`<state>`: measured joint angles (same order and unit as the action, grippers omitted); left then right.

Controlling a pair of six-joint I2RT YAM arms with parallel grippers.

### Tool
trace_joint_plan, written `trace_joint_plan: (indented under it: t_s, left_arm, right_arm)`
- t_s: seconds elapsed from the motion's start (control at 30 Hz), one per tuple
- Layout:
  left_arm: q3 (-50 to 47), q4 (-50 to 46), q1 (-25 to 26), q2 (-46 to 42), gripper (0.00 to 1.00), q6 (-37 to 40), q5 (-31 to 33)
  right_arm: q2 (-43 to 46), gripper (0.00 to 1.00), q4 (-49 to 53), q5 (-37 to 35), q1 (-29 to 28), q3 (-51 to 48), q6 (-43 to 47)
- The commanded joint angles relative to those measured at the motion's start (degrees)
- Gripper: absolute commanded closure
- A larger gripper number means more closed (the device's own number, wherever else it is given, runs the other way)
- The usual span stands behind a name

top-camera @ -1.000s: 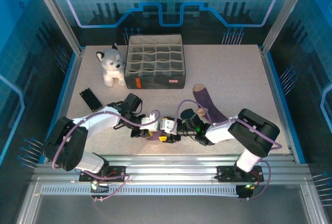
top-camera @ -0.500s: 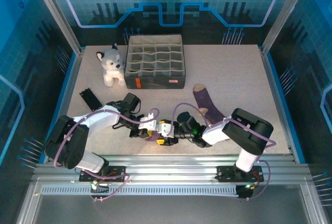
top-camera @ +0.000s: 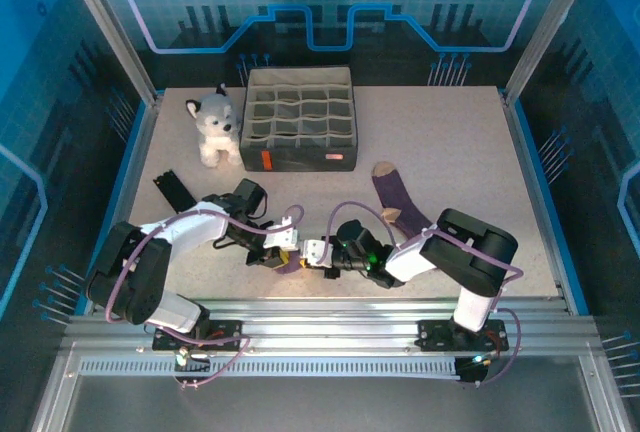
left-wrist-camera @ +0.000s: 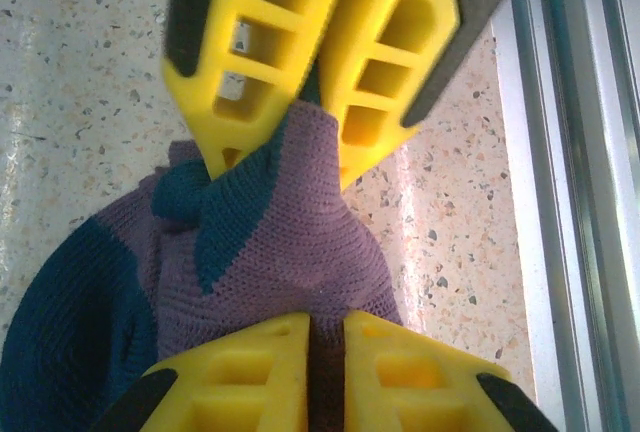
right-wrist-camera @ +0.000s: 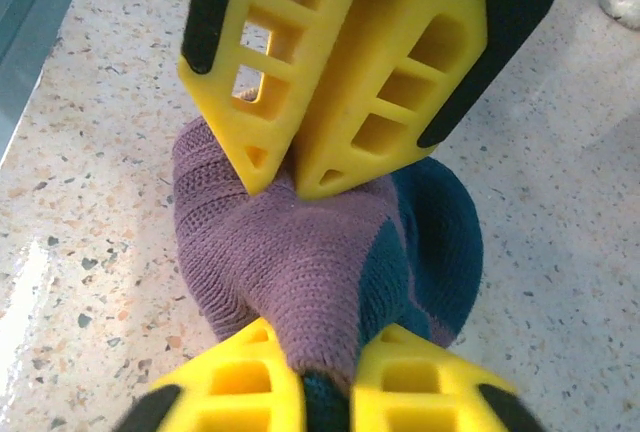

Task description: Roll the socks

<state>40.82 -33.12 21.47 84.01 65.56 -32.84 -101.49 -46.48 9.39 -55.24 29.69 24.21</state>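
Nearest, the left gripper and right gripper meet tip to tip, each pinched tight on the bunched navy-toed sock caught between them. Farther back, beyond the right gripper and apart from its fingers, the tan-toed sock lies flat on the table.

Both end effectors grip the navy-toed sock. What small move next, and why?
Probably twist the right end effector slightly while the left end effector holds: both pinch the sock from opposite sides, and it's bunched, not yet a tight roll.
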Motion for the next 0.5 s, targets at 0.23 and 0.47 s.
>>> trace_joint_plan:
  t_s: [0.23,0.47]
  left_arm:
    - [3.5,8.1,0.8,0.1,0.7,-4.5,3.1]
    - [3.1,14.7,0.6,-2.2,0.68,-4.9,2.9]
  right_arm:
    - [5.2,1.0,22.7,-1.1,0.4,5.2,-11.2]
    - [7.9,1.0,41.9,5.2,4.4,11.6,-14.6]
